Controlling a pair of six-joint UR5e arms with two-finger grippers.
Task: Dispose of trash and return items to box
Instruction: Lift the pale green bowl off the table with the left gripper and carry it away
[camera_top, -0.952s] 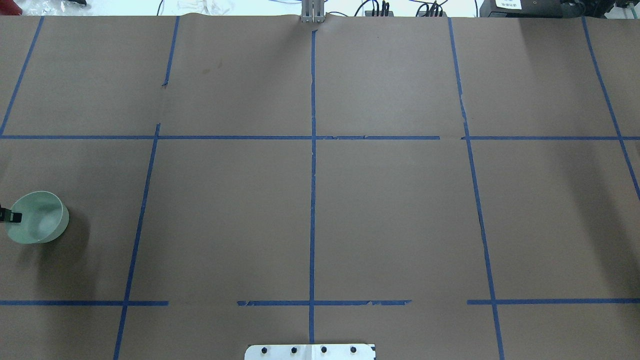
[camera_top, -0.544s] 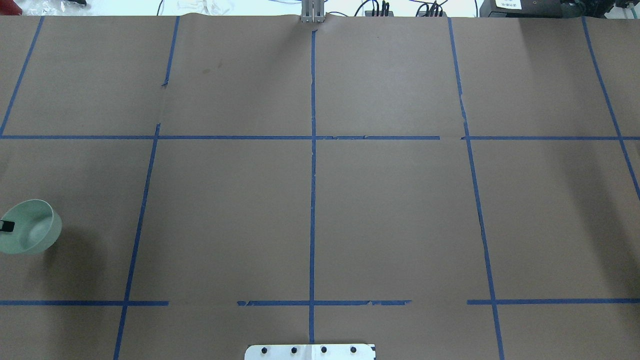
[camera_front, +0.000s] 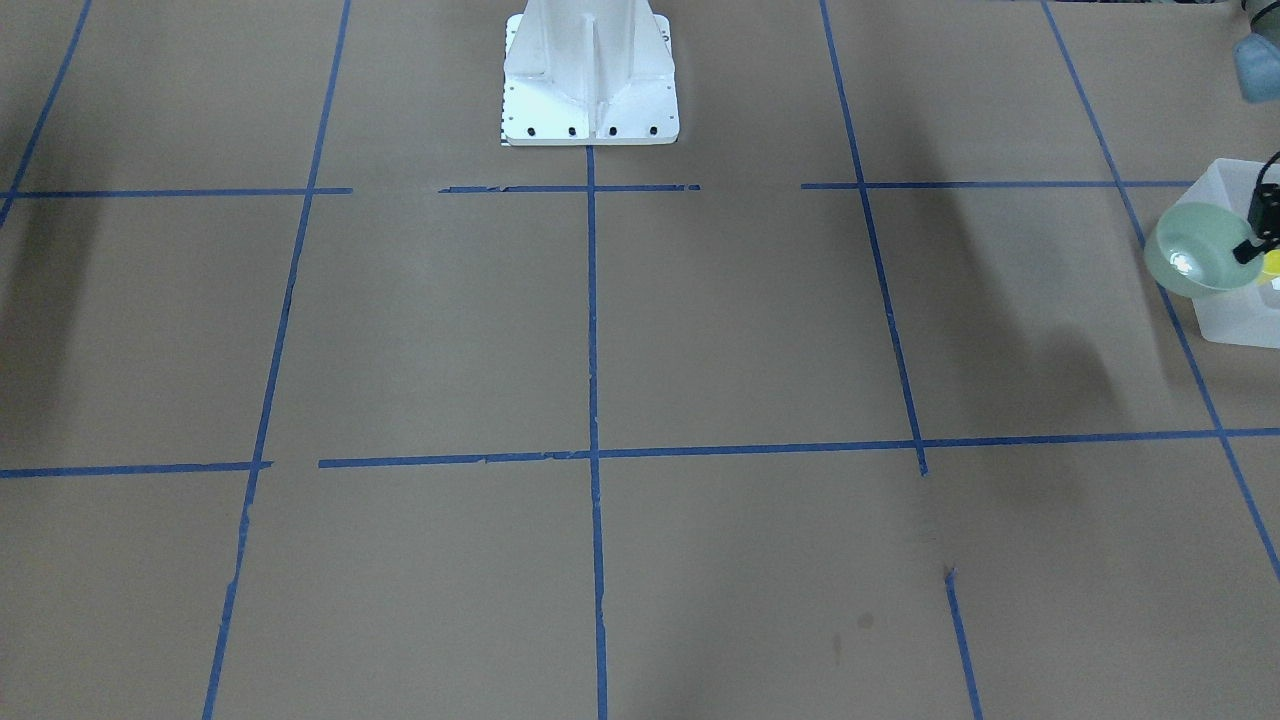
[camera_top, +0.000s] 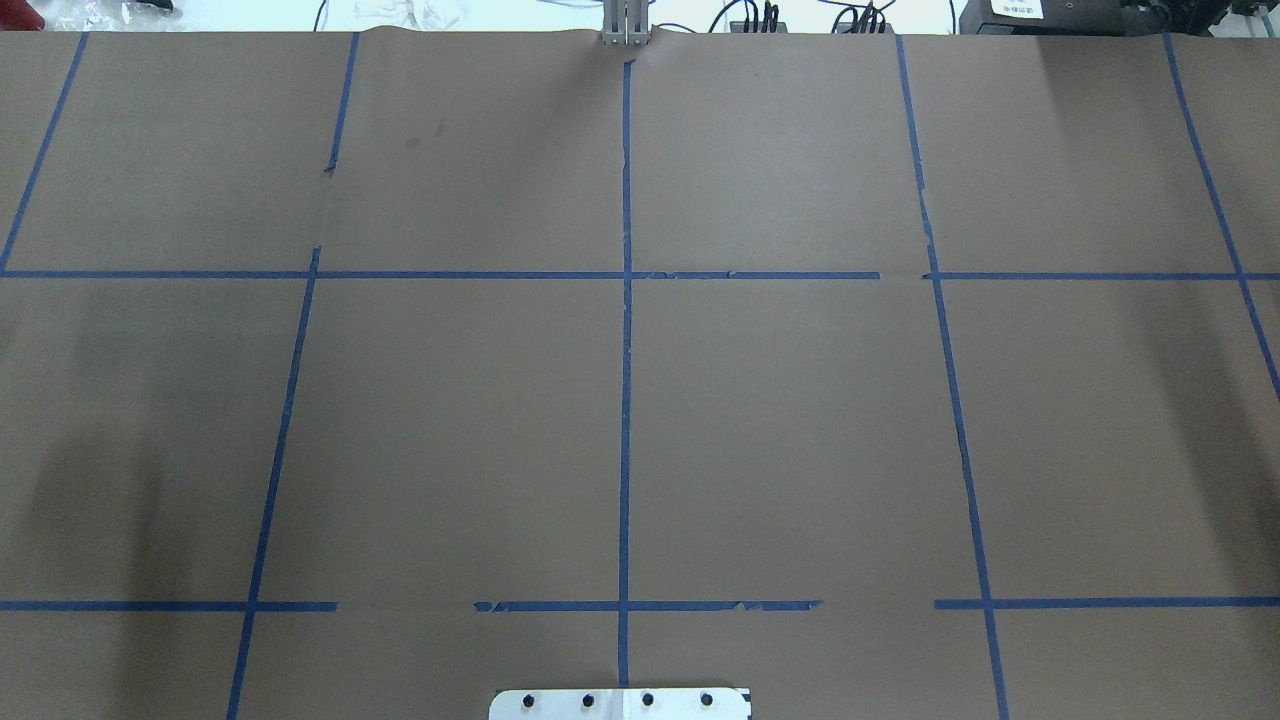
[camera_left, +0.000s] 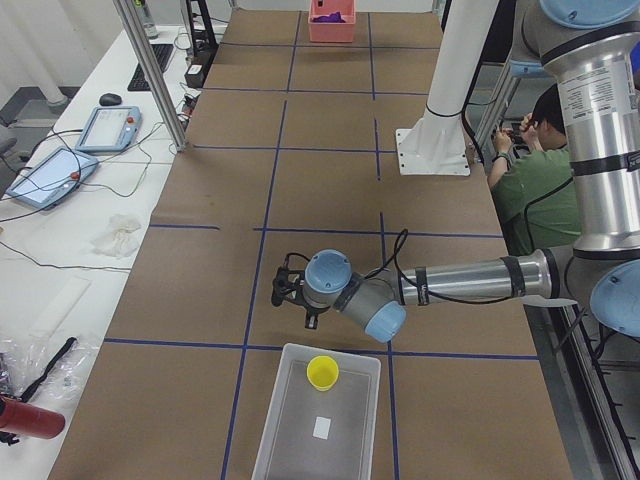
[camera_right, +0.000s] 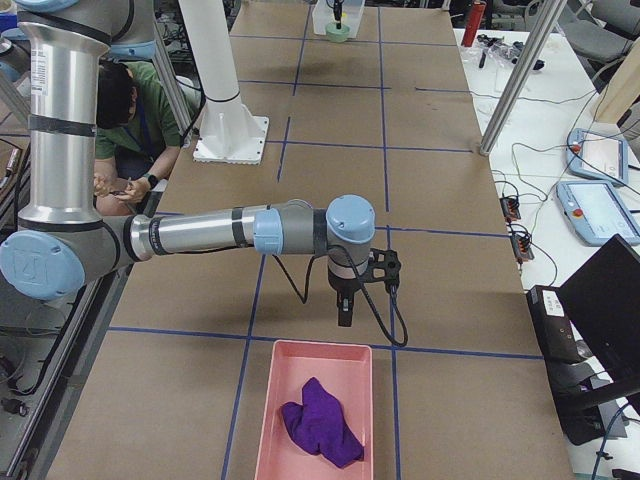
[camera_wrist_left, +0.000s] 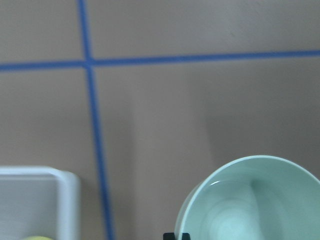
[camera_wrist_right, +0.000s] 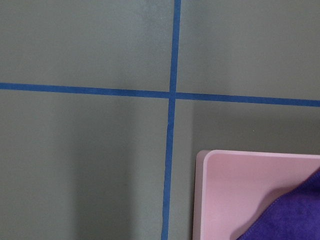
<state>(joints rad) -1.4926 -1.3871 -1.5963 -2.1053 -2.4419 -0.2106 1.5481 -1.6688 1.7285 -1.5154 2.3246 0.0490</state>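
The mint-green bowl (camera_front: 1193, 252) hangs tilted in the air at the near edge of the frosted-white box (camera_front: 1238, 318). My left gripper (camera_front: 1252, 243) is shut on the bowl's rim. In the left wrist view the bowl (camera_wrist_left: 250, 200) is at lower right and the box corner (camera_wrist_left: 42, 197) at lower left. The yellow cup (camera_left: 322, 372) stands inside the box (camera_left: 300, 445) near its white label. My right gripper (camera_right: 345, 312) hangs well above the table beside a pink bin; I cannot tell if it is open or shut.
A pink bin (camera_right: 312, 400) holds a purple cloth (camera_right: 322, 422) at the table's right end, also in the right wrist view (camera_wrist_right: 260, 195). The white robot base (camera_front: 590, 80) stands mid-table. Blue tape lines cross the brown paper. Operator gear lies beyond the far edge.
The left gripper has carried the bowl further left, out of the overhead view, toward the box. Only its shadow remains on the paper there.
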